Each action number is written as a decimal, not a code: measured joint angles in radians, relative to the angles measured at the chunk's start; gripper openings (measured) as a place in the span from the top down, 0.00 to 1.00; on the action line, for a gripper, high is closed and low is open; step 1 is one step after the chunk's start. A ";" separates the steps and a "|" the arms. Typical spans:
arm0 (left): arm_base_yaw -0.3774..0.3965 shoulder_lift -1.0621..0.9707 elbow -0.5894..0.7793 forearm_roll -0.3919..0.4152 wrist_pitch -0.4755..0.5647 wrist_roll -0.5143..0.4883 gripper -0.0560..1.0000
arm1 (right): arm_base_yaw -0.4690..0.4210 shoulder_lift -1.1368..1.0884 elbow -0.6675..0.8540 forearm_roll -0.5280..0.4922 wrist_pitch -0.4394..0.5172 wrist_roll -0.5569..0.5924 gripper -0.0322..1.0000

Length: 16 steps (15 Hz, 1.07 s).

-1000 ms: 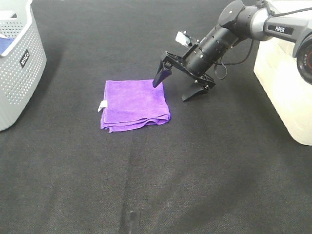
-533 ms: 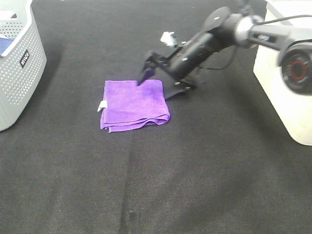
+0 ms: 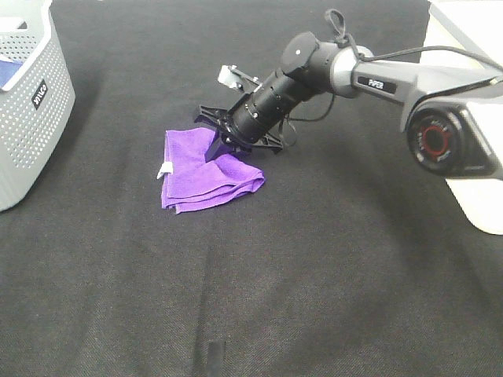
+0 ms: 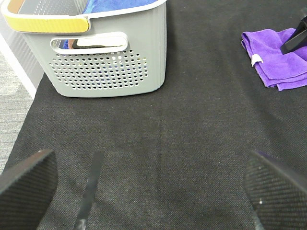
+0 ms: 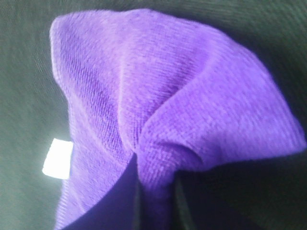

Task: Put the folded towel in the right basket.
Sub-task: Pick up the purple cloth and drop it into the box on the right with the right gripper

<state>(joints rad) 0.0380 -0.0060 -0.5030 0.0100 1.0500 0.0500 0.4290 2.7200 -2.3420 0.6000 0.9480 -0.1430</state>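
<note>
The purple folded towel (image 3: 196,174) lies on the black cloth left of centre. It also shows in the left wrist view (image 4: 283,62) and fills the right wrist view (image 5: 168,96). My right gripper (image 3: 224,149) reaches across to the towel's right edge. It is shut on a bunched fold of the towel, and that edge is pulled up and inward. A white label (image 5: 56,158) sits on the towel's left edge. The cream right basket (image 3: 481,206) stands at the far right. My left gripper (image 4: 151,187) is open and empty, high over the cloth, well apart from the towel.
A grey perforated basket (image 3: 31,102) with blue cloth inside stands at the far left, and shows close in the left wrist view (image 4: 110,62). A thin dark strip (image 3: 214,357) lies on the cloth near the front edge. The right arm (image 3: 369,75) stretches across the back.
My right gripper moved left and down onto the towel's right edge and closed on it. The towel's right side is now bunched and drawn inward.
</note>
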 joint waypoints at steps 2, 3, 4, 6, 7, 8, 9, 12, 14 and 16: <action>0.000 0.000 0.000 0.000 0.000 0.000 0.01 | 0.002 0.033 -0.188 -0.110 0.184 0.029 0.90; 0.000 0.000 0.000 0.000 0.000 0.000 0.01 | -0.001 0.028 -0.290 -0.152 0.241 0.061 0.90; 0.000 0.000 0.000 0.000 0.000 0.000 0.01 | -0.014 -0.007 -0.349 -0.179 0.253 0.084 0.90; 0.000 0.000 0.000 0.000 0.000 0.000 0.01 | -0.072 -0.165 -0.385 -0.220 0.255 0.097 0.90; 0.000 0.000 0.000 0.000 0.000 0.000 0.01 | -0.102 -0.244 -0.388 -0.261 0.255 0.091 0.90; 0.000 0.000 0.000 0.000 0.000 0.000 0.01 | -0.132 -0.315 -0.390 -0.330 0.255 0.075 0.90; 0.000 0.000 0.000 0.000 0.000 0.000 0.01 | -0.182 -0.415 -0.390 -0.478 0.257 0.058 0.90; 0.000 0.000 0.000 0.000 0.000 0.000 0.01 | -0.350 -0.551 -0.335 -0.609 0.260 0.053 0.90; 0.000 0.000 0.000 0.000 0.000 0.000 0.01 | -0.481 -0.568 -0.265 -0.614 0.261 0.053 0.90; 0.000 0.000 0.000 0.000 0.000 0.000 0.01 | -0.563 -0.549 -0.169 -0.617 0.268 0.052 0.90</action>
<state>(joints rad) 0.0380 -0.0060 -0.5030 0.0100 1.0500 0.0500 -0.1340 2.1710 -2.5110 -0.0170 1.2160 -0.0910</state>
